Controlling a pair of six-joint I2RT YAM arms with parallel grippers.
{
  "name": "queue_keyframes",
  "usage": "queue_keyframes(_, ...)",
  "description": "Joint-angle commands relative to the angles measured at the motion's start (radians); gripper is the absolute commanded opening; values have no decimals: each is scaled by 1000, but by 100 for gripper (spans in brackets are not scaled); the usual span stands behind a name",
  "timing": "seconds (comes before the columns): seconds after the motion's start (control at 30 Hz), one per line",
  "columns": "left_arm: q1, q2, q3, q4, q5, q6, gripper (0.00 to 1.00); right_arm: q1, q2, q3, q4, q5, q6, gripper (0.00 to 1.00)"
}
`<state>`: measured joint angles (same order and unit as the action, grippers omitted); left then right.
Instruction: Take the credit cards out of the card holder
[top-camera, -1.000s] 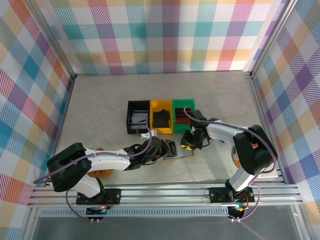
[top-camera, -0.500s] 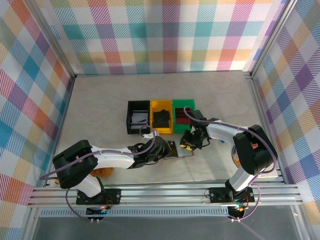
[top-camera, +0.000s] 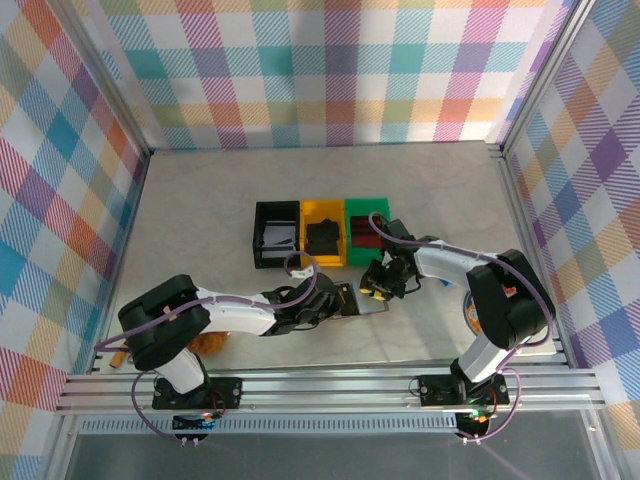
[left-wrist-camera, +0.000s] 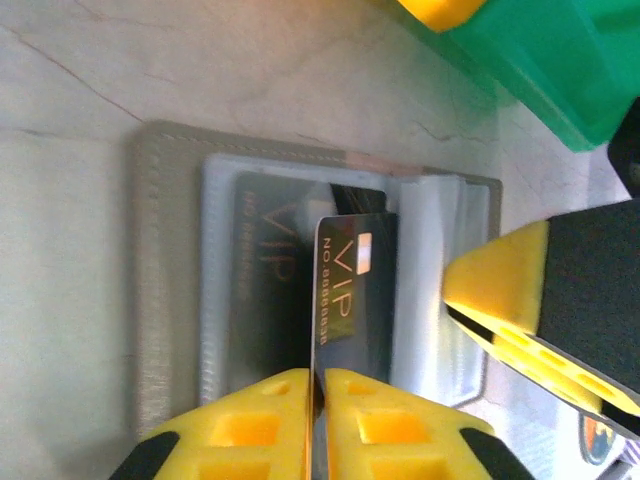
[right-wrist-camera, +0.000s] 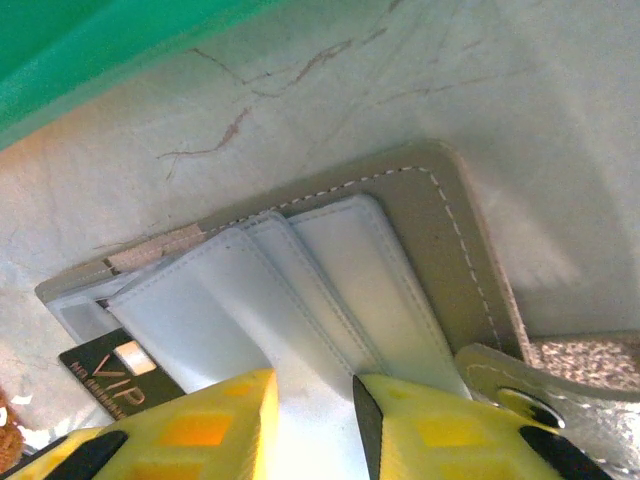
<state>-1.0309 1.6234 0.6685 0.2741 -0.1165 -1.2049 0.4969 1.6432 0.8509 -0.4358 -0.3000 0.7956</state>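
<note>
The holder (left-wrist-camera: 165, 300) lies open and flat on the table (left-wrist-camera: 60, 250), light pockets facing up. It sits just in front of the green bin (right-wrist-camera: 80, 40), between the two arms.

The left gripper (left-wrist-camera: 318, 385) has its two yellow fingers squeezed together on the thin edge of a black card (left-wrist-camera: 355, 290) with gold letters. The card stands up on its side over the middle of the holder. I think it is held by the edge because a card is too flat to grab any other way. Most of it looks free of its pocket, so this one seems nearly out.

The right gripper (right-wrist-camera: 312, 425) is low over the other side of the holder, on the pale pocket flaps, with its fingers a little apart and nothing pinched between them. I guess it is there to keep the holder down, so the holder does not lift or slide when the card is pulled. I cannot tell how hard it presses. The holder's tab (right-wrist-camera: 545, 395) lies right beside one of its fingers.

A second card (left-wrist-camera: 265, 285), also dark, sits inside a clear pocket on the left panel. It has not been taken out yet, so the job is not done.
</note>
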Motion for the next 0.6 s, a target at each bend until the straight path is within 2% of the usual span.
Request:
queue_keyframes(0.0, 2, 21, 26, 63, 43, 10, 17, -4, 55, -52, -50, 32, -13, 31)
queue_keyframes(0.13, 2, 26, 29, 76, 54, 12, 24, -5, 50, -51, -52, 37, -13, 32)
queue_keyframes(0.33, 2, 24, 25, 79, 50, 14, 23, -5, 48, -51, -55, 39, -13, 32)
queue_keyframes(0.5, 2, 23, 20, 80, 51, 13, 0, -4, 50, -53, -55, 42, -13, 32)
queue_keyframes(0.57, 2, 20, 18, 82, 51, 10, 0, -4, 49, -53, -55, 42, -13, 32)
